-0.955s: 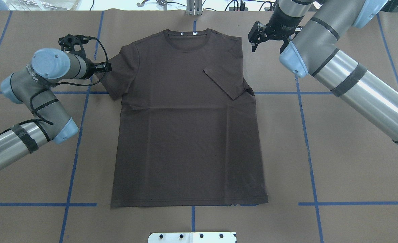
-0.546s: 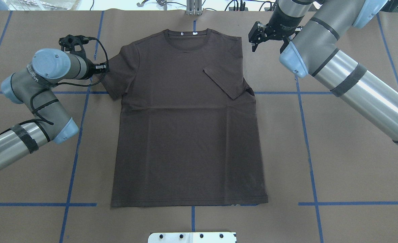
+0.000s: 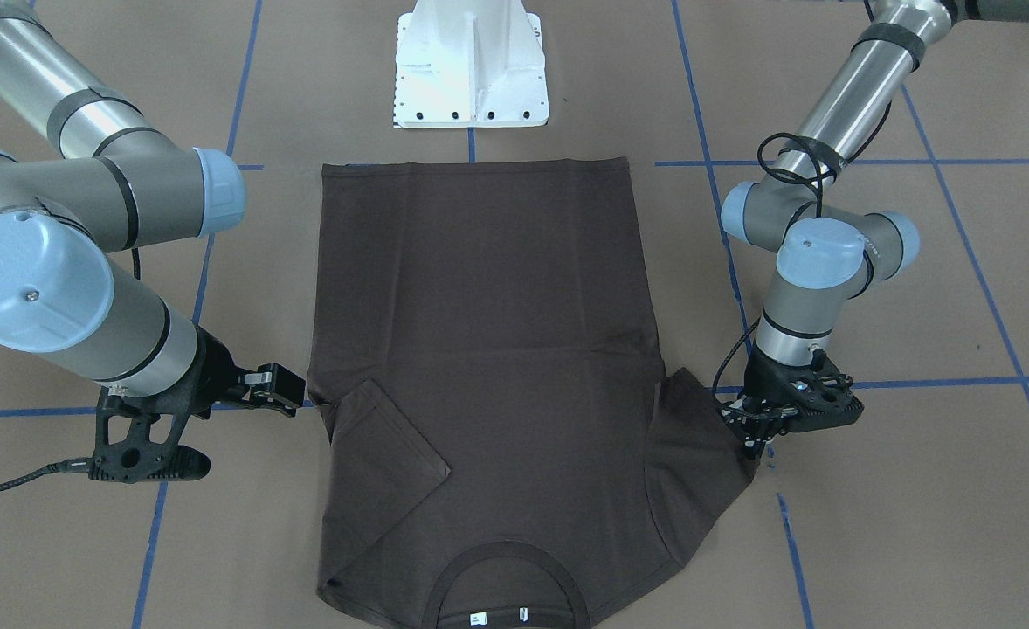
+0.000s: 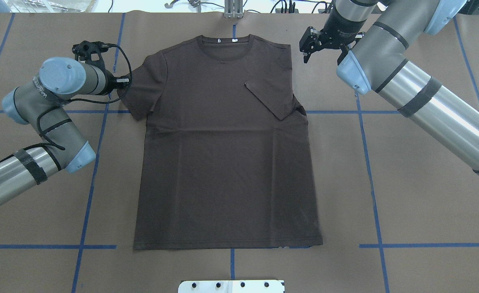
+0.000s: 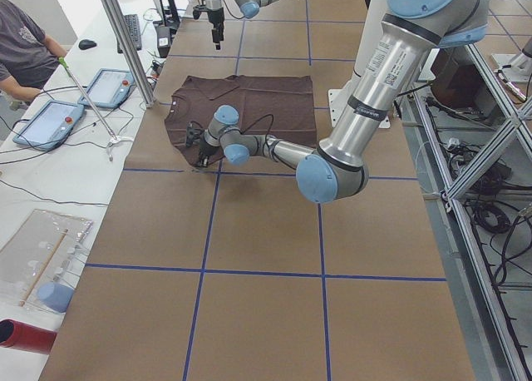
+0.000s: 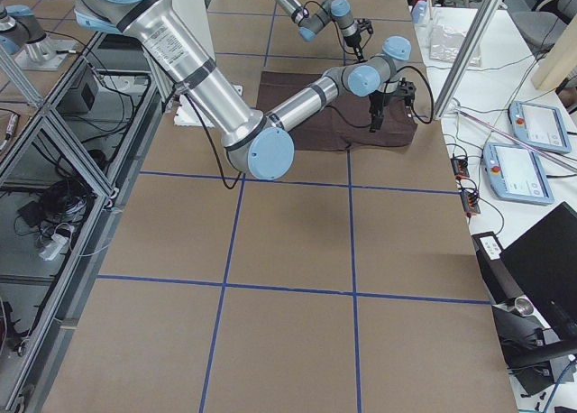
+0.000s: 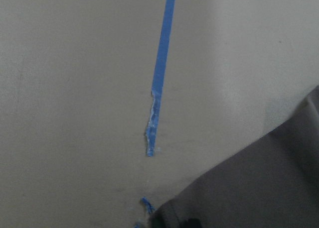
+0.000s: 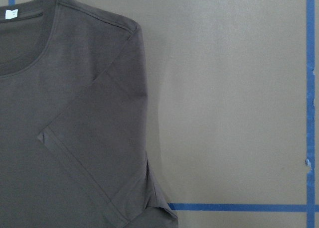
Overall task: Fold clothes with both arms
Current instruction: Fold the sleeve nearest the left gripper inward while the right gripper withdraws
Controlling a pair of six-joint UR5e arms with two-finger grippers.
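The dark brown T-shirt (image 4: 227, 162) lies flat on the brown table, collar (image 4: 225, 49) at the far edge. The sleeve on my right arm's side is folded inward onto the chest (image 4: 270, 99) (image 8: 94, 158). The other sleeve (image 4: 140, 91) is spread outward. My left gripper (image 4: 120, 82) (image 3: 750, 428) is low at that sleeve's outer edge and shut on the hem; its wrist view shows the sleeve corner (image 7: 249, 188) at the bottom. My right gripper (image 4: 321, 53) hangs open above the table beside the shirt's shoulder, holding nothing.
Blue tape lines (image 4: 367, 162) grid the table. The white base pedestal (image 3: 471, 70) stands just behind the shirt's bottom hem. Beyond the far edge are a metal post (image 5: 125, 40), tablets (image 5: 50, 123) and a seated person (image 5: 25, 52).
My left gripper has barely moved, and the sleeve lies as it did before. The right gripper has barely moved.
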